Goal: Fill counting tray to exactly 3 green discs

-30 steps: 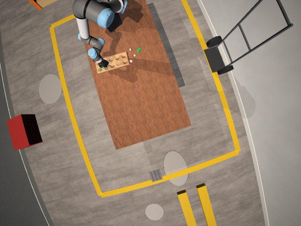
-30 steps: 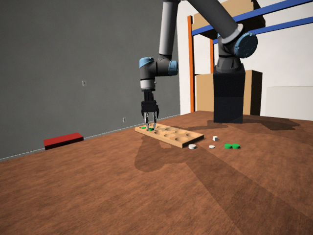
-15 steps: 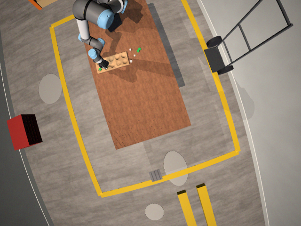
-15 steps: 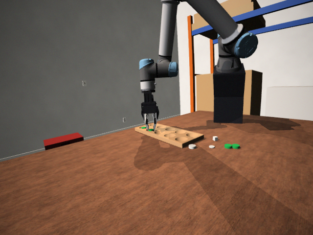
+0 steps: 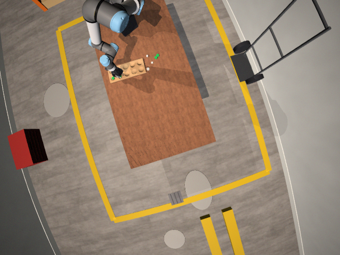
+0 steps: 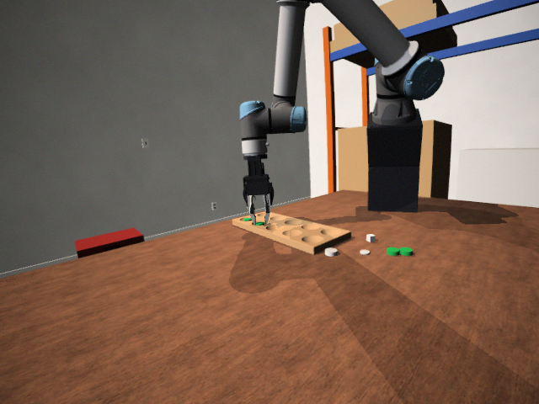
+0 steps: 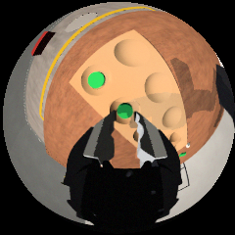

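My gripper (image 5: 119, 76) (image 6: 259, 223) (image 7: 125, 115) points down over the counting tray (image 5: 128, 77) (image 6: 300, 245) (image 7: 110, 59), its two fingers partly open with a narrow gap between the tips. Between those tips is a green disc (image 6: 259, 224) (image 7: 124, 111), low at a pocket near one end of the tray; I cannot tell whether my fingers press on it or merely stand on either side.

Another green disc (image 5: 112, 78) (image 6: 247, 219) (image 7: 96, 79) lies in the neighbouring corner pocket, apart from my fingers. The tray rests on the wooden table (image 5: 164, 109) (image 6: 217, 326) (image 7: 59, 117).

Beyond the tray's other end, two green discs lie on the table, a nearer one (image 5: 155, 57) (image 6: 392, 251) and a farther one (image 5: 157, 55) (image 6: 406, 251), side by side. Between them and the tray I see a white cube (image 5: 147, 56) (image 6: 370, 238) and a thin white disc (image 5: 152, 62) (image 6: 365, 252); a thicker white disc (image 5: 147, 69) (image 6: 330, 252) sits just beside the tray's end.
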You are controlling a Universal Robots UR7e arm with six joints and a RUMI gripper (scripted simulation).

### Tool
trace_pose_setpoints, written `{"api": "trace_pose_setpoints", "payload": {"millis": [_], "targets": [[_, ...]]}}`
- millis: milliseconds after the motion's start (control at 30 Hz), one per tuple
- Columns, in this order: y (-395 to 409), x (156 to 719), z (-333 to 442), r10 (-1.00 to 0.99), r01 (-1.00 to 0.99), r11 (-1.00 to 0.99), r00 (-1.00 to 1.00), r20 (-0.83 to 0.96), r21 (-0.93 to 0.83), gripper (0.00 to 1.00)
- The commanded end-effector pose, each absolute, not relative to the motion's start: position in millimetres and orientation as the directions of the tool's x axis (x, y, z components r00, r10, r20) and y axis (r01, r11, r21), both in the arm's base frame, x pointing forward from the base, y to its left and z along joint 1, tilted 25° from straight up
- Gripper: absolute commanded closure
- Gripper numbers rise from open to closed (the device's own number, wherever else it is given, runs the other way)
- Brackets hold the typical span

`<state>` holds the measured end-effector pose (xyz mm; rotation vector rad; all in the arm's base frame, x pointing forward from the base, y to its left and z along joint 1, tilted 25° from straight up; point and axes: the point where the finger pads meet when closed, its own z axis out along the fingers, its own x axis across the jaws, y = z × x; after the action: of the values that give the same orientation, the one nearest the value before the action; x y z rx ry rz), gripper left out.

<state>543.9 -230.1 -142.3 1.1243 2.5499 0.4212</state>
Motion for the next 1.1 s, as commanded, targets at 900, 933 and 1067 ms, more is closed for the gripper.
{"api": "trace_pose_setpoints", "payload": {"millis": [900,933,1067], "targets": [[-231.3,541.8,-136.5,0.751,0.656,0.647,-0.638,-0.172,0.390,0.73],[-231.3,541.7,-136.3,0.751,0.656,0.647,-0.638,-0.172,0.390,0.72],[-231.4,541.7,-136.2,0.751,0.656,0.647,-0.638,-0.172,0.390,0.72]]}}
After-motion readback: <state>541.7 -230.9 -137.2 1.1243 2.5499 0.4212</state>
